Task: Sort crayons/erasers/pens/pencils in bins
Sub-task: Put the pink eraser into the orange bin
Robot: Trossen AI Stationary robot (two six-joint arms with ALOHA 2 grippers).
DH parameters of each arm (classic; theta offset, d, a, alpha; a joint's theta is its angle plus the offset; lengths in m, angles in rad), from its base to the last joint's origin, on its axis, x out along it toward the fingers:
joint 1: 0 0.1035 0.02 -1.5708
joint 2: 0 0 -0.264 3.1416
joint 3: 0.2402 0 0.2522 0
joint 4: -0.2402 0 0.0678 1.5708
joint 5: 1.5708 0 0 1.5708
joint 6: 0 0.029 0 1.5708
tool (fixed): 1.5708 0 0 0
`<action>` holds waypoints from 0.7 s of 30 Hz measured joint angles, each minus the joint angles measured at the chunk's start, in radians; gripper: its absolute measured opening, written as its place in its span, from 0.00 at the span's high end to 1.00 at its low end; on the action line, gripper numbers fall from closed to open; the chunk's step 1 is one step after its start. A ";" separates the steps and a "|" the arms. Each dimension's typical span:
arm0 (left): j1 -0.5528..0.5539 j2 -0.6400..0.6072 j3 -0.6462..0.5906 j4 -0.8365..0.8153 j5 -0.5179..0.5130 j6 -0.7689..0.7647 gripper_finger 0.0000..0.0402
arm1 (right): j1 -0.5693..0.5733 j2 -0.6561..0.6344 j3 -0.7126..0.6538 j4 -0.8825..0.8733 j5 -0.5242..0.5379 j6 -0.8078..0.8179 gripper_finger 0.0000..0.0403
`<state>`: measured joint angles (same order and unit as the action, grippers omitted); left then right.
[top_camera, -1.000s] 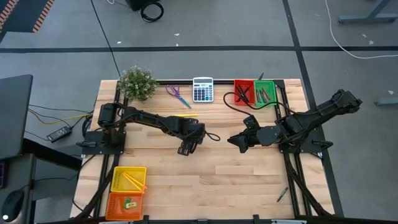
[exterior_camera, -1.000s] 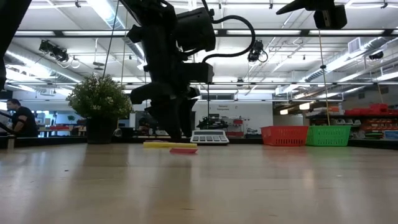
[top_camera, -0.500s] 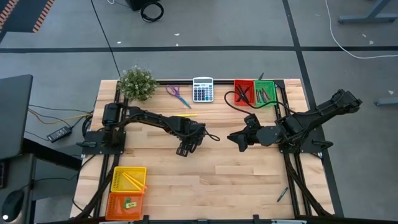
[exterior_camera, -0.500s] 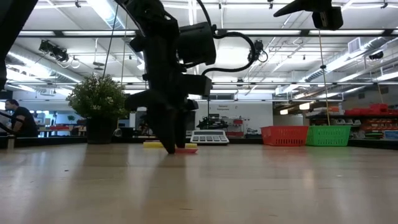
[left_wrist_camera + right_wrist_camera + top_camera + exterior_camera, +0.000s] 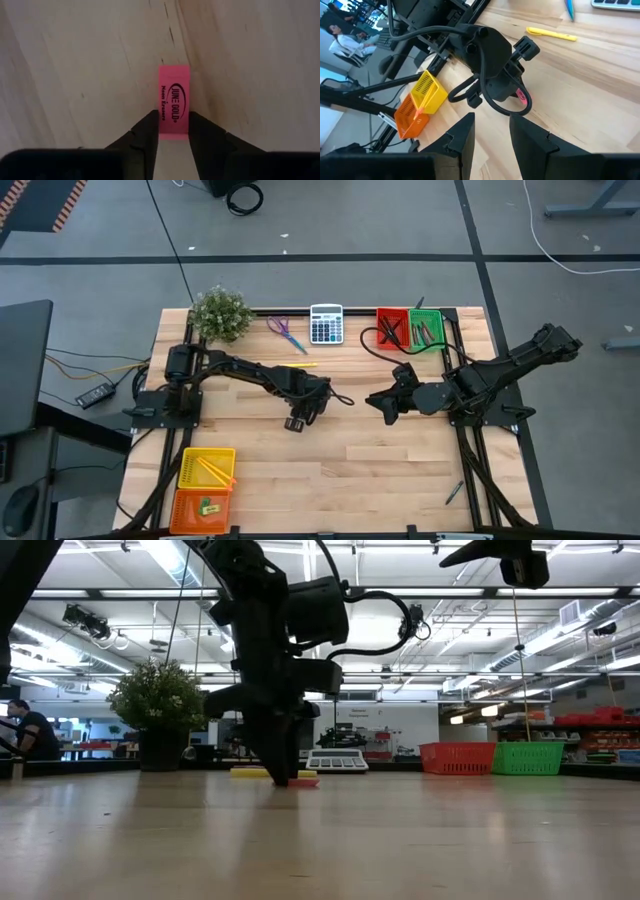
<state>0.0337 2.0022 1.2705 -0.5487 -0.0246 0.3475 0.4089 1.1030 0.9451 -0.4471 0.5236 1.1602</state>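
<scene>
One pink eraser (image 5: 174, 107) pinched flat on the table by the left gripper (image 5: 173, 131), well in front of the calculator (image 5: 326, 324). Could slip out if squeezed off-centre. Right gripper (image 5: 491, 131) half open, empty.

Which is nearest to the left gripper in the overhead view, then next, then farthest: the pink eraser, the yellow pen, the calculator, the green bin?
1. Pink eraser: between the left gripper's fingers, mid-table.
2. Yellow pen: just behind it, toward the far edge.
3. Calculator: at the far edge, centre.
4. Green bin: far edge, right side.
</scene>
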 joint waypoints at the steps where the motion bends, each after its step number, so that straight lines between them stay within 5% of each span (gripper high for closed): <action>1: -0.001 0.000 0.000 0.001 -0.002 -0.011 0.73 | 0.000 0.000 0.000 0.000 0.000 -0.005 0.68; 21: -0.012 0.004 0.318 -0.337 -0.013 -0.162 0.78 | 0.000 0.000 0.000 -0.018 -0.020 -0.066 0.68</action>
<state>0.0221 2.0062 1.5890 -0.8854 -0.0381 0.1855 0.4088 1.1029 0.9452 -0.4647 0.5031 1.0946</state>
